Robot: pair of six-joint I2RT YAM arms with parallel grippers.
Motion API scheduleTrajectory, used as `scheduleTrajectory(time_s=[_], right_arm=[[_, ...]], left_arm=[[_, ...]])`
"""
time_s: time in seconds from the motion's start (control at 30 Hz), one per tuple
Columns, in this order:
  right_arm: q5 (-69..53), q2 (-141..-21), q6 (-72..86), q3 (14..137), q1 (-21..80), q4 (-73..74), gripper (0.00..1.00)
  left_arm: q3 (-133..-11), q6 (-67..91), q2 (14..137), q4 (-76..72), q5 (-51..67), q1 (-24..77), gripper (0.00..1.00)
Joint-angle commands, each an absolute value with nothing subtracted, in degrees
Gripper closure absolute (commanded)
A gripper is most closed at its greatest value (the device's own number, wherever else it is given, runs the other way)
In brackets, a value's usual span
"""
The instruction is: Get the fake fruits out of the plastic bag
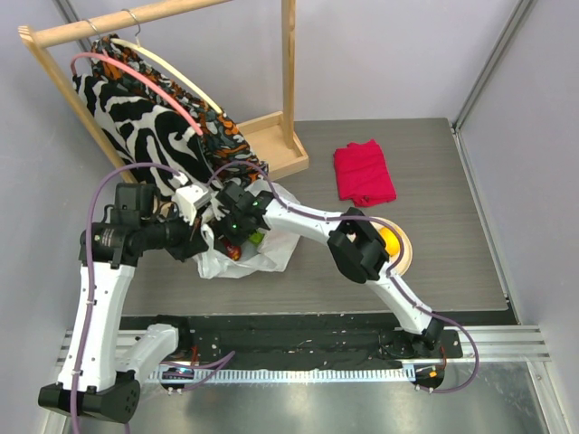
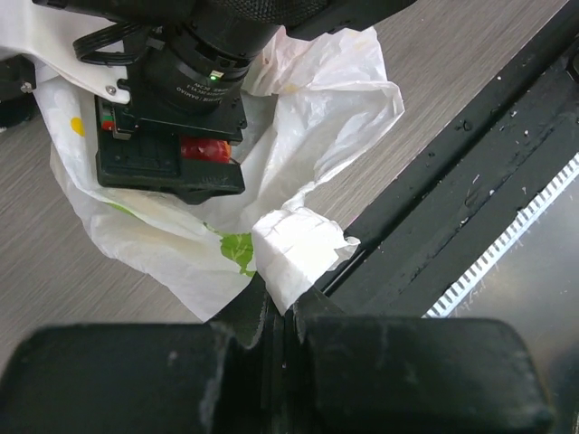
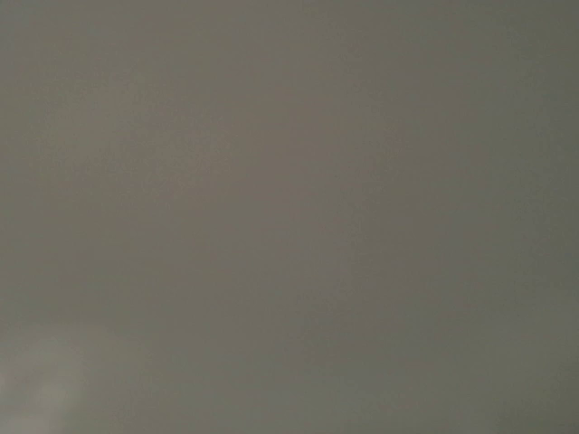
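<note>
The left gripper (image 2: 280,312) was clamped shut on an edge of the thin, crinkly white plastic bag (image 2: 317,117). Beyond it, the right gripper (image 2: 170,172) was reaching into the bag; I could not tell how its jaws stood. A small red piece (image 2: 204,149), perhaps a fake fruit, lay beside it, so I judged the emptying was not finished.

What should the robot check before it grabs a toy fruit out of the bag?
1. Left gripper pinching the plastic bag: ok, shut on a fold.
2. Right gripper at the bag: ok.
3. Right jaws open: cannot tell, hidden.
4. Right wrist view shows a fruit: not ok, plain grey.
5. Fruit within reach: ok; a red bit shows beside the right gripper.
6. Plate free for drop-off: cannot tell, right arm partly covers it.
</note>
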State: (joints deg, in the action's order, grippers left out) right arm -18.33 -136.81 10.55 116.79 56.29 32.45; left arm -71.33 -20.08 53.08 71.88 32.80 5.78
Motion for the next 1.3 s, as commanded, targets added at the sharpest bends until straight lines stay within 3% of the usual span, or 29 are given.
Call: scheduleTrajectory(time_s=[0.0,0.07,0.17,0.23,0.43,0.57,0.7,0.8,0.9,1.13,1.27], right_arm=[[-17.75,-133.86,7.48,115.67,56.08,34.89,0.19],[-19.06,-131.41,6.24,114.96,55.02,33.93,0.35],[-21.17,-127.38,4.58,117.58,53.27,34.89,0.48],[-22.49,-124.38,4.04,118.56,52.04,36.29,0.51],[-25.57,-110.76,-2.1,113.58,46.42,39.81,0.5],[-34.52,-102.32,-7.1,105.84,42.11,42.62,0.49],[-43.06,-95.2,-29.11,101.18,40.87,60.15,0.49],[-40.79,-90.27,-38.38,95.11,40.87,70.44,0.49],[-32.37,-86.15,-47.71,88.88,40.61,75.57,0.55],[-17.77,-72.17,-65.98,66.49,31.91,76.2,0.55],[-11.7,-65.93,-72.15,57.94,28.66,69.1,0.54]], left_arm=[[-70.23,-19.6,52.65,70.67,34.8,5.27,1.0],[-69.87,-19.42,52.73,69.53,34.89,5.1,1.0],[-68.91,-19.69,52.73,68.56,34.45,5.19,1.0],[-68.47,-19.95,52.73,68.2,34.19,5.1,1.0],[-66.36,-18.81,51.86,65.92,34.19,5.18,1.0],[-65.57,-17.93,51.42,65.65,33.93,5.19,1.0],[-63.81,-17.05,49.84,65.39,34.71,5.19,1.0],[-62.93,-16.0,49.31,64.43,36.2,4.75,1.0],[-63.54,-15.21,50.01,63.9,37.53,4.31,1.0],[-63.81,-15.38,49.31,63.98,37.18,3.69,1.0],[-62.93,-14.68,48.43,64.07,38.14,2.82,1.0]])
